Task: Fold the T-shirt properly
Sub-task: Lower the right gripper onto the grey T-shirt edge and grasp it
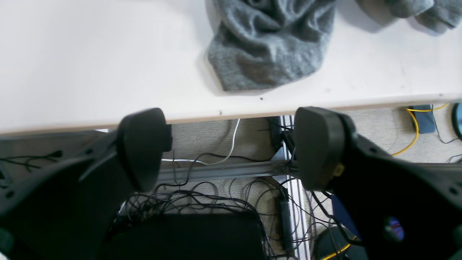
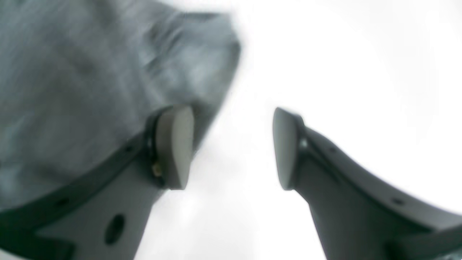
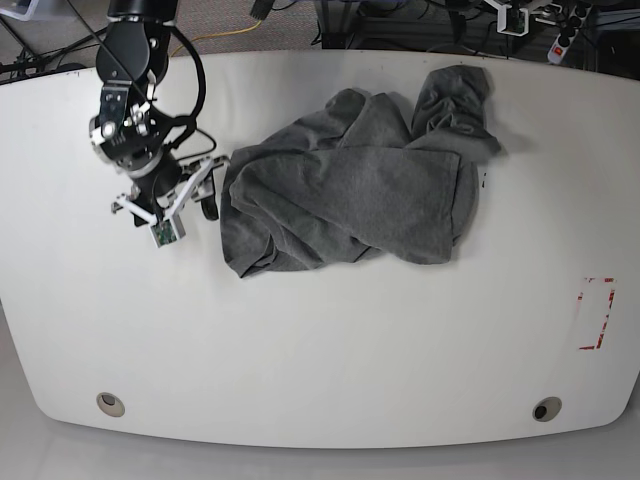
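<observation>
The big white desk (image 3: 320,360) fills the base view. It has round corners and two small round holes near its front edge.

The grey T-shirt (image 3: 350,190) lies in a crumpled heap on the desk, a bit toward the far side of the middle. It is full of folds and bumps. One part (image 3: 455,105) bunches up toward the far edge of the desk.

The right arm (image 3: 135,120) reaches in over the desk on the left side of the base view. Its right gripper (image 3: 200,195) is just beside the left edge of the shirt heap. In the right wrist view the jaws are apart with bare white desk between them, and they hold nothing. One fingertip (image 2: 175,146) sits in front of the shirt's edge; the picture is blurry, so it may be touching the cloth or only close to it.

The left gripper (image 1: 229,148) shows in its own wrist view and in part at the top right of the base view. Its jaws are wide apart and hold nothing. It hangs past the edge of the desk, with a corner of the shirt (image 1: 269,47) lying on the desk near that edge. Below are a metal bar (image 1: 216,171), tangled black wires (image 1: 187,198) and a yellow cable (image 1: 415,133) on the floor.

At the right side of the desk is a small red mark (image 3: 597,312).
</observation>
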Available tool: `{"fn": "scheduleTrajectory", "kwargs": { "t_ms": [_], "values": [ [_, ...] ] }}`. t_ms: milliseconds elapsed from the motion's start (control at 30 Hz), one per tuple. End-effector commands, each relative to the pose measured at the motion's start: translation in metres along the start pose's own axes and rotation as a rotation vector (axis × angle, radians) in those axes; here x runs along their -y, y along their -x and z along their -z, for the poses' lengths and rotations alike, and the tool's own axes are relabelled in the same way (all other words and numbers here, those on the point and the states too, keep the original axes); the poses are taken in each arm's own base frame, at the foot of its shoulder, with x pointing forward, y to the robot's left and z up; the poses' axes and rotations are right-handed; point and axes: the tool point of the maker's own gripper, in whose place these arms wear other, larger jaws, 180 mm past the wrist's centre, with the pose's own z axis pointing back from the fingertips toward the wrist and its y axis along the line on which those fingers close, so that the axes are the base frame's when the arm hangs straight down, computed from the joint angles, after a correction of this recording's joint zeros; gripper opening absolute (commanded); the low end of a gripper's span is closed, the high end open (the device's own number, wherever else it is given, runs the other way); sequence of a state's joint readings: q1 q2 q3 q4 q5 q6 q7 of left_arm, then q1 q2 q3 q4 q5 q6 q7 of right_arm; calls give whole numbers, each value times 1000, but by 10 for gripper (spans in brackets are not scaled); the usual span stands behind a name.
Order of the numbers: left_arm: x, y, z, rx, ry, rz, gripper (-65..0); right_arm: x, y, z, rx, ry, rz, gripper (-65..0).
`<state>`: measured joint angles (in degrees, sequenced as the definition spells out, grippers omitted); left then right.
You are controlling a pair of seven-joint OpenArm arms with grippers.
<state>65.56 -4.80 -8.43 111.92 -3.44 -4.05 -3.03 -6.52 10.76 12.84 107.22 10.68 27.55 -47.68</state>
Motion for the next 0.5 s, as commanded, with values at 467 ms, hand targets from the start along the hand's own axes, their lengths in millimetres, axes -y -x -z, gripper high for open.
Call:
{"fn": "scheduleTrajectory", "kwargs": {
  "t_ms": [467],
  "values": [
    [-1, -11, 1, 43, 1, 11, -131, 21, -18, 67, -78, -137, 5, -308]
  ]
}}
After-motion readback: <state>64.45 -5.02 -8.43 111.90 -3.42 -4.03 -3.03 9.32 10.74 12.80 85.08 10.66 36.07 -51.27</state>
